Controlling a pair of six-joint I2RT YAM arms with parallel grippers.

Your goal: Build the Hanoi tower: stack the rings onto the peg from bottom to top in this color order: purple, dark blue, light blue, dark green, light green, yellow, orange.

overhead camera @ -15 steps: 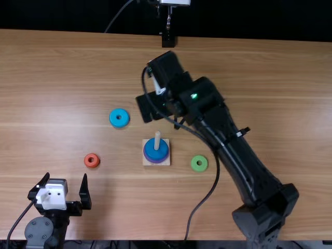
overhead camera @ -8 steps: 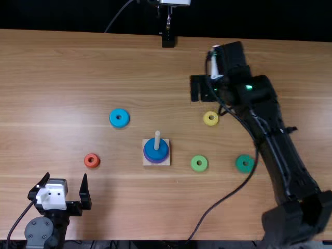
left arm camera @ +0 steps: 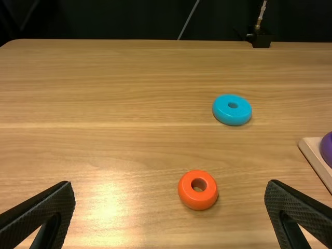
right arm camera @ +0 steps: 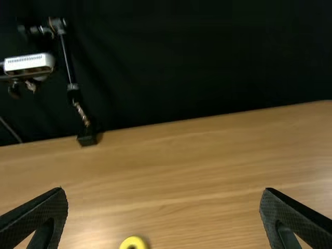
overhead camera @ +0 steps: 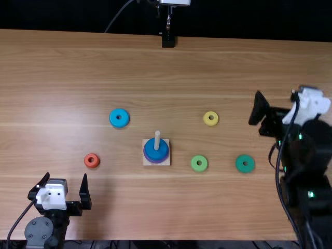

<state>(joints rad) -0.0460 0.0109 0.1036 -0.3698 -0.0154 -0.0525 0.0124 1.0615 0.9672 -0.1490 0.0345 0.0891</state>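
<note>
The wooden peg (overhead camera: 157, 140) stands on its square base (overhead camera: 164, 161) with a dark blue ring (overhead camera: 155, 151) lying over a purple ring (overhead camera: 149, 158). Loose on the table are a light blue ring (overhead camera: 119, 122), an orange ring (overhead camera: 92, 165), a yellow ring (overhead camera: 211, 123), a light green ring (overhead camera: 199, 168) and a dark green ring (overhead camera: 245, 168). My left gripper (overhead camera: 64, 188) is open at the near left; in its wrist view the left gripper (left arm camera: 170, 210) has the orange ring (left arm camera: 193, 202) beyond it. My right gripper (overhead camera: 275, 106) is at the right; in its wrist view the right gripper (right arm camera: 164, 212) is open, yellow ring (right arm camera: 134, 240) nearby.
A small black stand (overhead camera: 168, 40) is at the table's far edge. The wooden table (overhead camera: 104, 67) runs between the arms, and a dark curtain (right arm camera: 207, 57) hangs behind it. A cable loops beside the right arm.
My right arm has swung from above the table's middle out to the right, uncovering the yellow and dark green rings. The left arm and the rings in view have stayed put.
</note>
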